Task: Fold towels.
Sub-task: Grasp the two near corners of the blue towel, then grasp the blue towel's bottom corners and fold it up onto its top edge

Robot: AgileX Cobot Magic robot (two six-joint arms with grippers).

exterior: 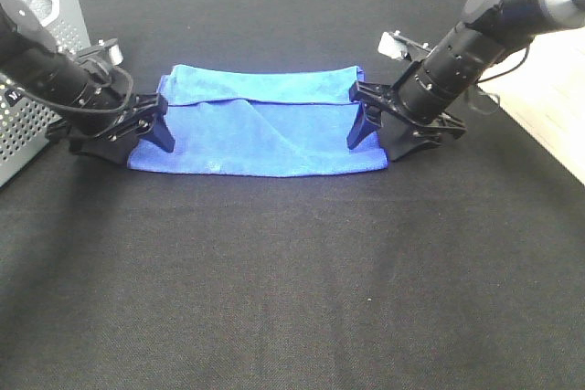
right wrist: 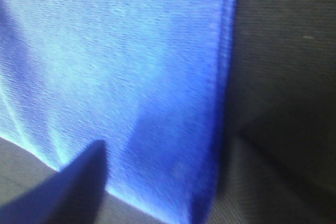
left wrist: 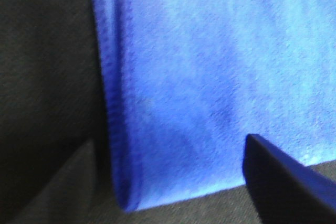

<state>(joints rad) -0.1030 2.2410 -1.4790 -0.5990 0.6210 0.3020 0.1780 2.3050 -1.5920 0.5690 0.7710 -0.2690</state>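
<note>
- The blue towel (exterior: 265,134) lies flat on the black cloth-covered table (exterior: 292,299), in the far half and about midway between the left and right edges.
- Its far long edge is turned over onto itself in a paler band, and a slanting crease runs across the middle.
- The left gripper (exterior: 164,121) sits low at the towel's left short end. Its jaws are spread apart, one finger (left wrist: 283,187) over the towel near a corner, and nothing is pinched between them.
- The right gripper (exterior: 354,118) sits at the towel's right short end, jaws likewise apart and clamping nothing, with one finger (right wrist: 68,187) over the cloth.
- A grey perforated basket (exterior: 27,116) stands at the table's left edge, behind the left arm.
</note>
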